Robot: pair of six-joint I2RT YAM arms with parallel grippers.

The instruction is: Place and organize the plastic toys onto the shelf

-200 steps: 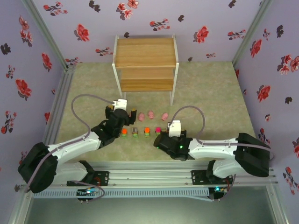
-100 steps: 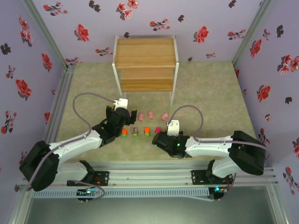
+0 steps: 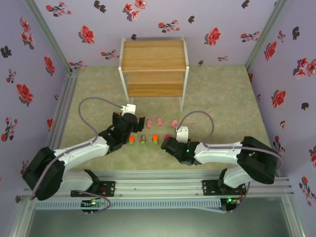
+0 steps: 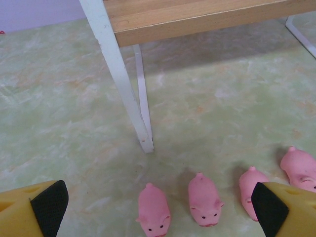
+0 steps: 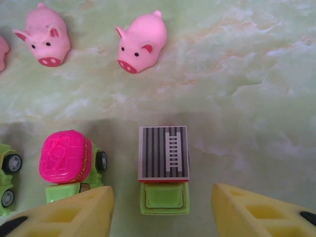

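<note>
A pick of the grey striped-top toy [image 5: 163,158] is in hand. The right gripper [image 5: 163,212] is set astride its green cab, jaws apart with a gap on each side, so nothing is gripped yet. The pink-topped toy [image 5: 64,158] is stood just beside one finger. The left gripper [image 4: 159,205] is held wide open over the pink pigs [image 4: 205,195], near a leg of the shelf [image 3: 154,59]. Next, a clean close on the cab is called for, the neighbour left unnudged, then a lift towards the shelf
</note>
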